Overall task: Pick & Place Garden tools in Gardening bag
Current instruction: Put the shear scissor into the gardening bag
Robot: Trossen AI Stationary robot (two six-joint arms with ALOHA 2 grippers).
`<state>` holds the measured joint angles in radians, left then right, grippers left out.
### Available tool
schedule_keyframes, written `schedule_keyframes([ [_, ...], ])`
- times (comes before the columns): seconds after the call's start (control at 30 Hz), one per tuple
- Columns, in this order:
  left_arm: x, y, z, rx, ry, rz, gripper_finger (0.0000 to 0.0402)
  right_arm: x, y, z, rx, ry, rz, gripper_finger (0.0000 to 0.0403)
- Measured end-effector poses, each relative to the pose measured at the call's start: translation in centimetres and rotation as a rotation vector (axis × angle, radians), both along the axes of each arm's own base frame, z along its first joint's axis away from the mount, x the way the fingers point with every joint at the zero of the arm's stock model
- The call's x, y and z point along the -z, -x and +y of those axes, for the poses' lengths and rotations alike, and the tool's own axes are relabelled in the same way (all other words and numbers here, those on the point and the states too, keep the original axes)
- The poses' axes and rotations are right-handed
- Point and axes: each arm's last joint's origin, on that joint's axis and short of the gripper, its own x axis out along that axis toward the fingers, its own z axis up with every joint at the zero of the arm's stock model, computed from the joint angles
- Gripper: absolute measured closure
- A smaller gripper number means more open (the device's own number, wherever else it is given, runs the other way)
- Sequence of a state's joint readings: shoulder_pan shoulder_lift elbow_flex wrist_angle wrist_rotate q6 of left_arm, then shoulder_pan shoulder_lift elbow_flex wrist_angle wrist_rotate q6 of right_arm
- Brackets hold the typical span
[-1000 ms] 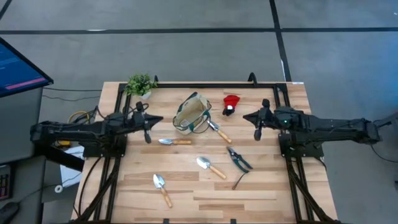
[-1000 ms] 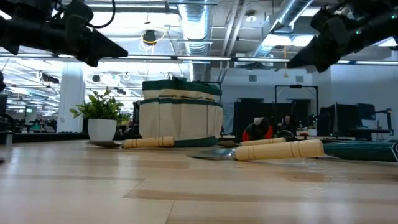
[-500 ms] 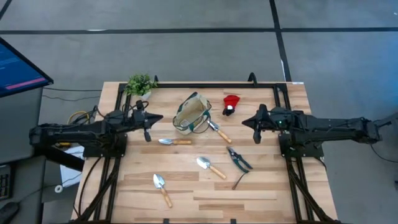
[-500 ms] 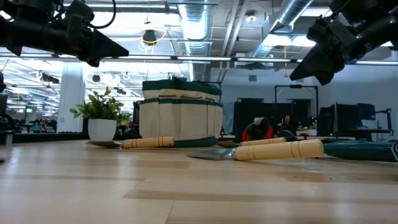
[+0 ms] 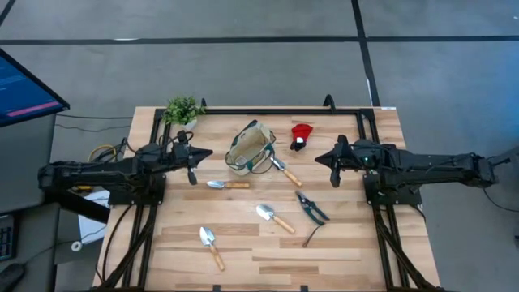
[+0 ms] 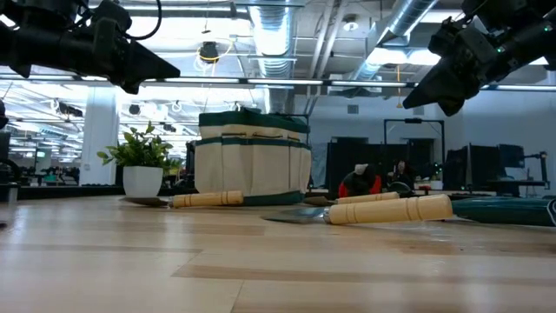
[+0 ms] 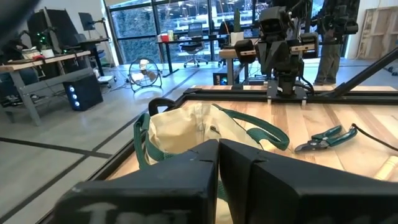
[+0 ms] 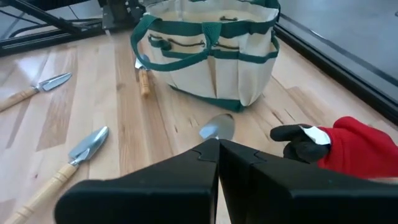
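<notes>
A beige gardening bag (image 5: 250,149) stands open at the back centre of the wooden table (image 5: 340,243), every tool outside it. The right gripper (image 5: 333,166) and left gripper (image 5: 191,169) hover on either side, fingers pressed together, holding nothing. Four trowels lie around: one (image 5: 283,171) touching the bag, others in front (image 5: 226,184) (image 5: 274,216) (image 5: 210,246). Pruning shears (image 5: 311,207) and a red-and-black glove (image 5: 301,136) lie on the right. The right arm would do best opening wide, then descending squarely over a handle.
</notes>
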<state>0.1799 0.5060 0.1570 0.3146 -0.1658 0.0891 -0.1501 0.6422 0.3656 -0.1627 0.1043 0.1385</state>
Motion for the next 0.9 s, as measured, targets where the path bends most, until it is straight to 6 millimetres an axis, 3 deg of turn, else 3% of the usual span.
schedule_keyframes([
  [0.7,-0.02,0.00,0.01,-0.002,-0.008,0.002,0.0400,0.05,0.02,0.03,0.005,-0.018,0.001,0.0403],
  [0.9,0.06,0.01,0.01,-0.003,-0.001,0.002,0.0400,0.34,0.06,0.85,-0.038,-0.034,0.032,0.0403],
])
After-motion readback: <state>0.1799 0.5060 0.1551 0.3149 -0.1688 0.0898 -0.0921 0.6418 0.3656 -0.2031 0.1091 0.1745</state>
